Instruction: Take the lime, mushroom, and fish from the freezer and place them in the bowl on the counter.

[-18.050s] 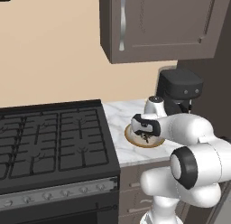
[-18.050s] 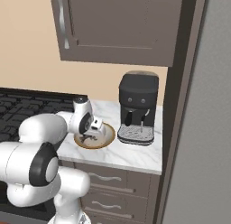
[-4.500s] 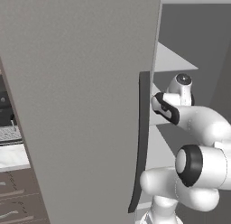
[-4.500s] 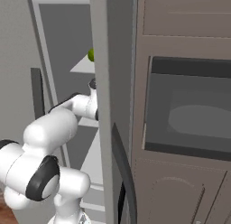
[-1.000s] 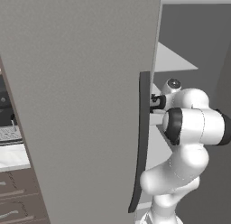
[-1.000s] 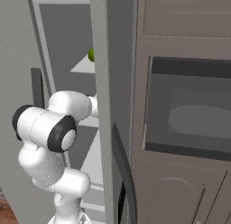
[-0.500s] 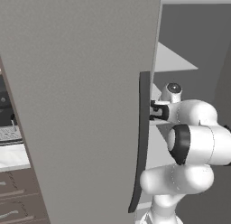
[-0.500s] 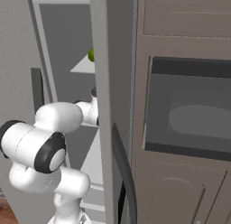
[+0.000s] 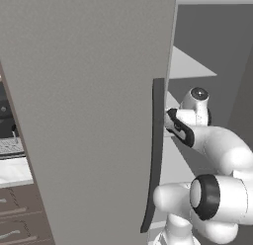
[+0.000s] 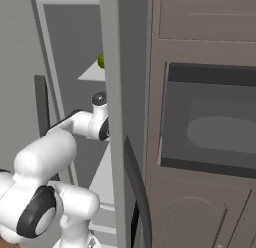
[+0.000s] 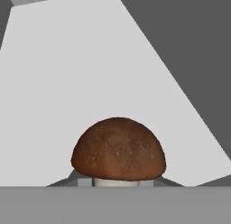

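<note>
The arm reaches into the open freezer (image 9: 99, 91), and in the hand view the mushroom (image 11: 118, 149) sits right at the gripper, brown cap filling the space just ahead of it, lifted off the pale shelf (image 11: 90, 60); the jaws look closed on its stem, so I judge the pick is made. Next it must draw straight back out and carry it to the bowl, keeping clear of the door handle (image 9: 154, 155) close beside the wrist. The lime (image 10: 101, 60) rests on a higher shelf, above the gripper.
</note>
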